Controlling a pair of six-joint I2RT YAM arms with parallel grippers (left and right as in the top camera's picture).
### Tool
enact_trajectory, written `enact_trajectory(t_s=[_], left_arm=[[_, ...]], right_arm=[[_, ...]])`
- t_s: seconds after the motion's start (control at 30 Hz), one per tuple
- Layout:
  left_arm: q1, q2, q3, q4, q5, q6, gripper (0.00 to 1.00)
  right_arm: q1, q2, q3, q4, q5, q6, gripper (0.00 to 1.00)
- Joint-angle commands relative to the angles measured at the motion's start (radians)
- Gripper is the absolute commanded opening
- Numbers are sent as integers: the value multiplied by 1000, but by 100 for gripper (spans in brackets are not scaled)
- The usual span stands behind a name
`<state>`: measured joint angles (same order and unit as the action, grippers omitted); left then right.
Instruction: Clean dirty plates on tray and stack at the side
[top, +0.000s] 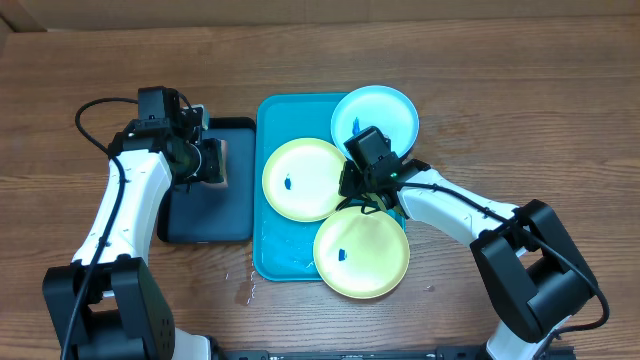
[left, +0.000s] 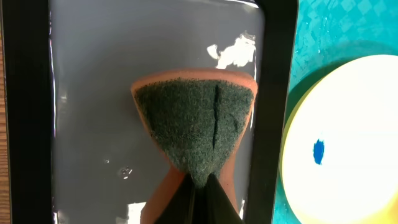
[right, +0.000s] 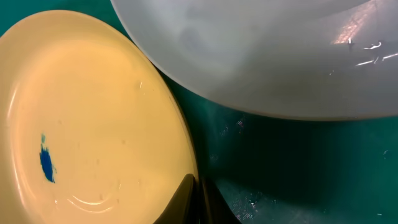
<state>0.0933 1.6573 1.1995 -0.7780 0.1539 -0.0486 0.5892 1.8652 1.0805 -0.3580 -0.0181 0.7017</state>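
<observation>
From overhead, we see all three plates lying on the tray (top: 272, 255). The light blue plate (top: 385, 112) is at the far corner, the middle yellow-green plate (top: 300, 180) is beside it, and the front yellow-green plate (top: 365, 255) overhangs the near rim. Each shows a blue smudge (top: 288, 183), and nothing is stacked on the table (top: 500, 80) beside the tray. We judge that no plate is finished: three to wipe, three to stack. The left claw (top: 213, 160) hangs over the black tray (top: 205, 215).

In the left wrist view, that claw is closed on the sponge (left: 194, 127), green scouring face towards the camera, above the wet black tray. The middle yellow-green plate (left: 348, 124) lies off to the right.

In the right wrist view, the right claw (right: 199, 199) is closed, its tips at the rim of the middle yellow-green plate (right: 93, 106), with the light blue plate (right: 261, 56) close ahead. Whether the rim is actually pinched we cannot tell, since the tips hide it.
</observation>
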Motion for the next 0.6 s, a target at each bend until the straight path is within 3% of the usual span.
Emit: enact_trajectory(t_s=[0.0, 0.4, 0.57], left_arm=[[-2, 5, 13, 8, -13, 27, 4], [-15, 5, 84, 39, -53, 27, 4], [-89, 4, 145, 11, 62, 0, 4]], right_arm=[[12, -21, -14, 5, 13, -2, 4], [21, -21, -14, 11, 13, -2, 4], [21, -21, -14, 17, 13, -2, 4]])
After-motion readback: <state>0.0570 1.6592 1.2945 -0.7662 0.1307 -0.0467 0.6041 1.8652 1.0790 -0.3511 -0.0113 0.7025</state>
